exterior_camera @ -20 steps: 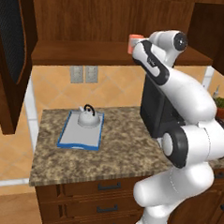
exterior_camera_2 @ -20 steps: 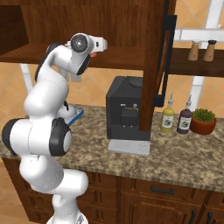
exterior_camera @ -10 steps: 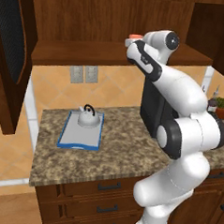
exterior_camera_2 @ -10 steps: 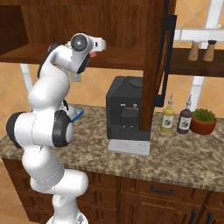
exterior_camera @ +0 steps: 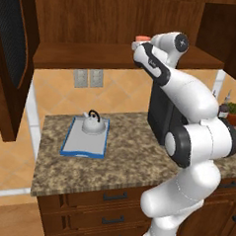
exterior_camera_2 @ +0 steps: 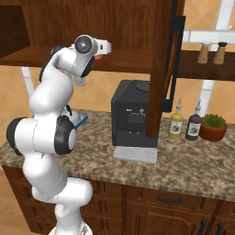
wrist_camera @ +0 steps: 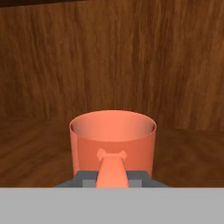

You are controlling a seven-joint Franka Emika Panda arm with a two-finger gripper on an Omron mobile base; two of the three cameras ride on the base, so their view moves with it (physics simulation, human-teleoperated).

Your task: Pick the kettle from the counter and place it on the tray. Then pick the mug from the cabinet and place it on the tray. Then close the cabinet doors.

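1. Dark-wood kitchen, granite counter (exterior_camera: 122,160) below, wall cabinet (exterior_camera: 116,21) open above; both cabinet doors (exterior_camera: 13,49) swung wide.
2. Fingers (wrist_camera: 140,177) drawn in tight on the loop handle of the mug (wrist_camera: 113,140), one dark tip visible either side of the handle in the hand view; gripper (wrist_camera: 112,179) judged clamped on that handle.
3. Mug standing upright on the cabinet shelf (wrist_camera: 35,153), mouth up, interior visible and holding nothing; handle turned straight toward the hand. Orange rim also seen just past the wrist in the left base view (exterior_camera: 141,39).
4. Arm stretched up and forward to shelf height, hand level with the shelf.
5. Kettle (exterior_camera: 93,123) sitting on the tray (exterior_camera: 68,146), toward its far end; rest of the tray's grey surface bare. First step of the task judged complete.
6. Step in hand: pick of the mug, grasp apparently made, lift not yet evident.
7. Next move judged to call for a small lift off the shelf, a straight withdrawal out of the cabinet, then a swing down and left to the tray's free near portion, clear of the kettle.
8. Risk noted: handle-only grip may let the mug tilt during travel.
9. Doors remaining to be shut afterwards.
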